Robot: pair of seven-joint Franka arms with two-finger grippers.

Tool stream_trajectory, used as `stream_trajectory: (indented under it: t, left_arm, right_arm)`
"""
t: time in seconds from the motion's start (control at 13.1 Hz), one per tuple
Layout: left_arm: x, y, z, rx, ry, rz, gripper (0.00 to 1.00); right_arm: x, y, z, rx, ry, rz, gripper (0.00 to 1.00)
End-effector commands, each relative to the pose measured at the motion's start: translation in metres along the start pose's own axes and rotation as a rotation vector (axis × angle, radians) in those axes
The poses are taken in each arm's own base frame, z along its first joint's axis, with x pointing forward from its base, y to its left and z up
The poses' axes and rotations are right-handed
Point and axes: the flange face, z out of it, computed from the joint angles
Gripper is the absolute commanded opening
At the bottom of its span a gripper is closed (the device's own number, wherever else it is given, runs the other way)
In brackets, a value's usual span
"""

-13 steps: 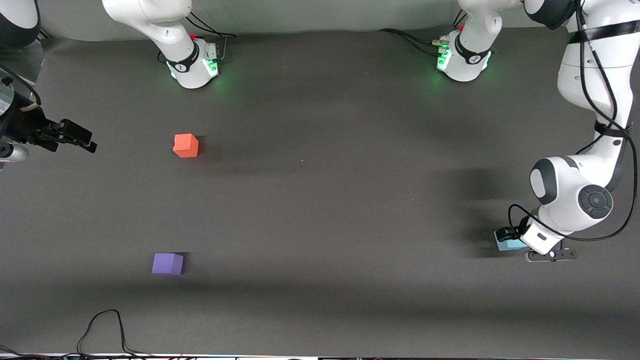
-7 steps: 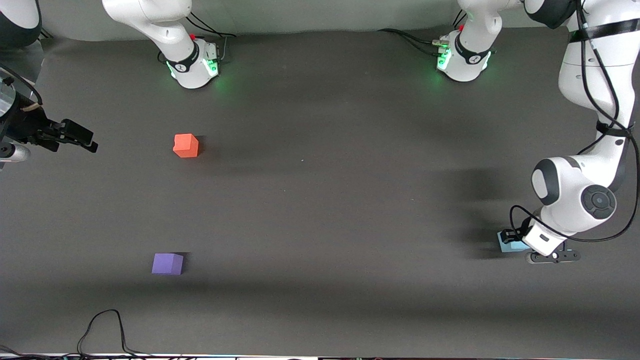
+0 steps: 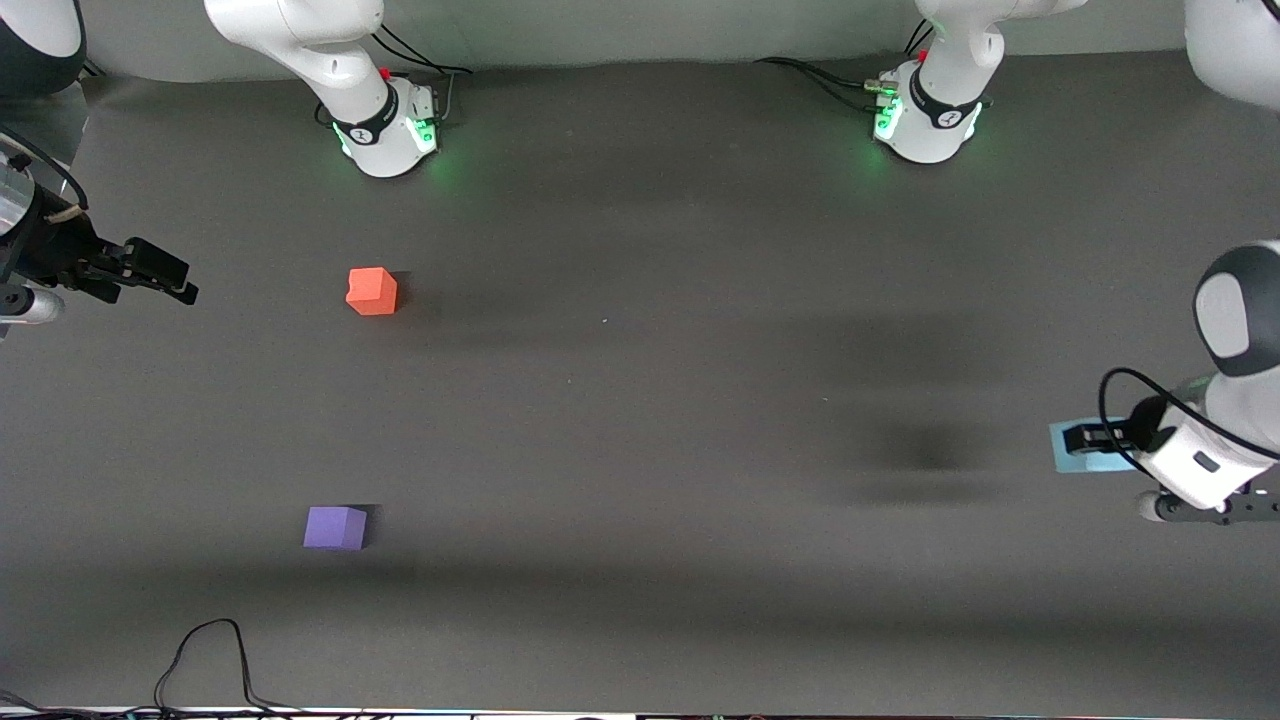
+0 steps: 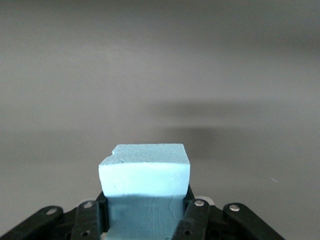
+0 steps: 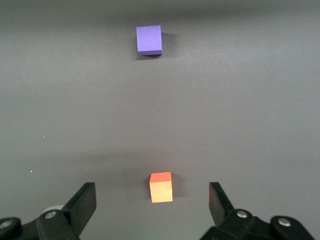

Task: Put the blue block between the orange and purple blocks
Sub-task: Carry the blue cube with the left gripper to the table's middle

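Note:
The pale blue block (image 3: 1072, 460) is held off the table in my left gripper (image 3: 1088, 438), over the left arm's end of the table. In the left wrist view the block (image 4: 145, 170) sits clamped between the fingers (image 4: 195, 217). The orange block (image 3: 372, 291) and the purple block (image 3: 335, 527) lie toward the right arm's end, the purple one nearer the front camera. My right gripper (image 3: 160, 275) waits open and empty high above the table. The right wrist view shows the orange block (image 5: 161, 187) between its spread fingers (image 5: 85, 202) and the purple block (image 5: 149, 39) farther off.
The two arm bases (image 3: 385, 135) (image 3: 925, 125) stand at the table's back edge. A black cable (image 3: 210, 650) loops at the front edge near the purple block. A dark grey cloth (image 3: 640, 400) covers the table.
My left gripper has risen off the table with the blue block in it and shifted toward the left arm's end. The right arm and the other two blocks have not moved.

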Motion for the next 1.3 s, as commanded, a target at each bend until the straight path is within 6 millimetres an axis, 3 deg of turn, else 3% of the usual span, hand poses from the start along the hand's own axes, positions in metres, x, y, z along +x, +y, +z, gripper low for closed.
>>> stream_trajectory:
  t: [0.0, 0.23, 0.46, 0.61, 0.76, 0.84, 1.07, 1.22]
  left_arm:
    - [-0.015, 0.111, -0.026, 0.036, -0.040, -0.057, 0.38]
    - [-0.066, 0.278, -0.024, 0.054, -0.015, -0.139, 0.37]
    - [-0.131, 0.425, 0.015, 0.054, 0.020, -0.134, 0.37]
    - [-0.173, 0.505, 0.062, 0.029, 0.060, -0.115, 0.37]
    - [-0.208, 0.559, 0.115, 0.017, 0.076, -0.120, 0.35]
    - [-0.220, 0.576, 0.140, 0.013, 0.080, -0.107, 0.35]
    - [-0.211, 0.589, 0.204, -0.033, 0.099, -0.186, 0.35]
    - [-0.207, 0.590, 0.227, -0.044, 0.105, -0.182, 0.35]
  right_arm:
    - [-0.007, 0.000, -0.005, 0.009, 0.003, -0.017, 1.00]
    - [-0.008, 0.000, -0.008, 0.010, 0.007, -0.017, 1.00]
    - [-0.006, -0.003, -0.009, 0.013, 0.019, -0.019, 1.00]
    - [-0.006, -0.003, -0.008, 0.013, 0.018, -0.019, 1.00]
    - [-0.007, -0.003, -0.008, 0.013, 0.015, -0.019, 1.00]
    - [-0.007, -0.003, -0.008, 0.013, 0.015, -0.019, 1.00]
    - [-0.006, -0.003, -0.005, 0.012, 0.010, -0.019, 1.00]
    - [-0.006, -0.002, -0.001, 0.012, 0.006, -0.017, 1.00]
